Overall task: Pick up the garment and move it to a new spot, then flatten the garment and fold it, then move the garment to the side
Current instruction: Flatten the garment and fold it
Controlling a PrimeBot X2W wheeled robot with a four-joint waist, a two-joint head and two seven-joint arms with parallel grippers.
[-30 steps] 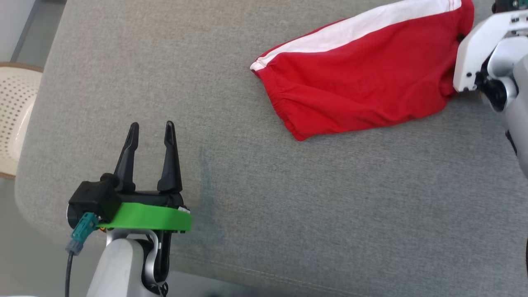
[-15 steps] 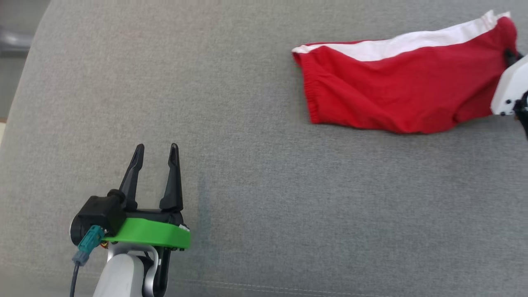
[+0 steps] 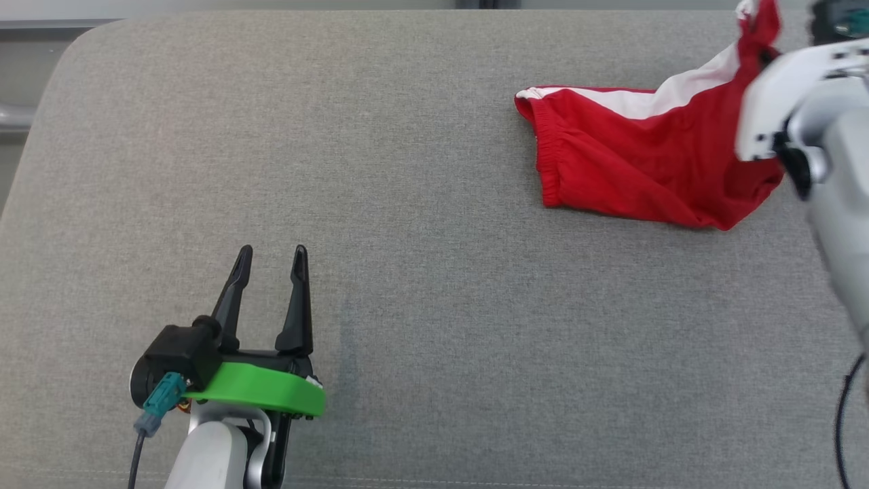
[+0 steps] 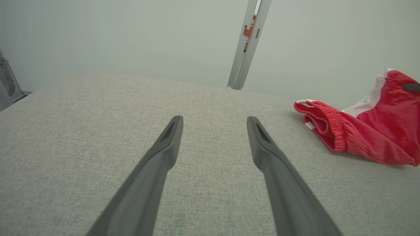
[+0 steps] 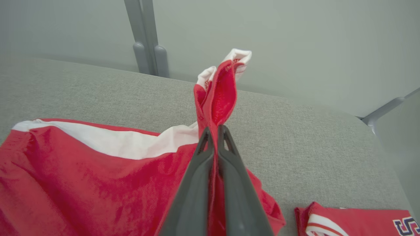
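Right gripper (image 5: 214, 129) pinched shut on a bunched fold of the red garment (image 3: 638, 163), cloth squeezed between the two dark fingers and a tuft of red and white standing up past the tips. Gripped end raised off the grey bench (image 3: 434, 305) close to its far right corner; rest of the garment sagging down onto the cushion, elasticated hem pointing toward the bench's left side, white stripe along the far side. Just beside it in the right wrist view, toward the bench's right edge, a second folded red piece (image 5: 354, 223) with white trim and dark lettering. Left gripper (image 3: 271, 255) spread wide and empty, low over the near left part of the bench, well apart from the garment. Beyond the far edge, a grey metal post (image 4: 244, 46) against a pale wall (image 4: 98, 32).
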